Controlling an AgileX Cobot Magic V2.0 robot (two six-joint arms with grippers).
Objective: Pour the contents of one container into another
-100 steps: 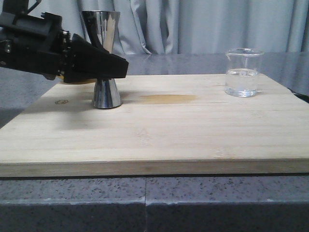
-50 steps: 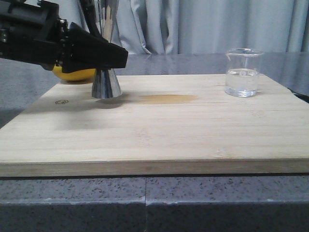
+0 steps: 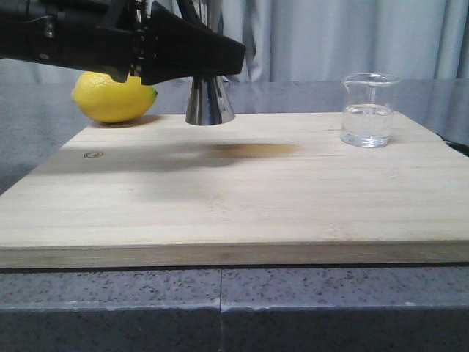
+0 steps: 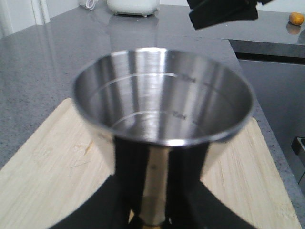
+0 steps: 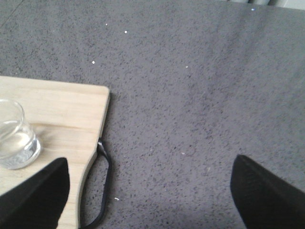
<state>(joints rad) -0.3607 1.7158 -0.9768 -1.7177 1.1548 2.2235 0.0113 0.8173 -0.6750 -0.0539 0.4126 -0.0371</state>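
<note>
The steel jigger (image 3: 209, 101) hangs upright above the back left part of the wooden board (image 3: 234, 198), casting a shadow on it. My left gripper (image 3: 205, 59) is shut on its narrow waist, which the fingers hide in the front view. In the left wrist view the jigger's open cup (image 4: 162, 95) fills the picture, with the left gripper (image 4: 153, 181) pinching the waist below it. The clear glass beaker (image 3: 369, 110) stands at the board's back right with clear liquid in it. My right gripper (image 5: 150, 191) is open over the grey counter, with the beaker (image 5: 14, 138) off to one side.
A yellow lemon (image 3: 113, 97) lies at the board's back left corner. A brownish stain (image 3: 256, 150) marks the board's middle. The board's corner (image 5: 62, 105) has a black loop (image 5: 102, 191) at its edge. Grey speckled counter (image 5: 200, 95) surrounds the board; curtains hang behind.
My left gripper has lifted the jigger off the board and carried it up and to the right, toward the beaker. The lemon behind it now shows fully.
</note>
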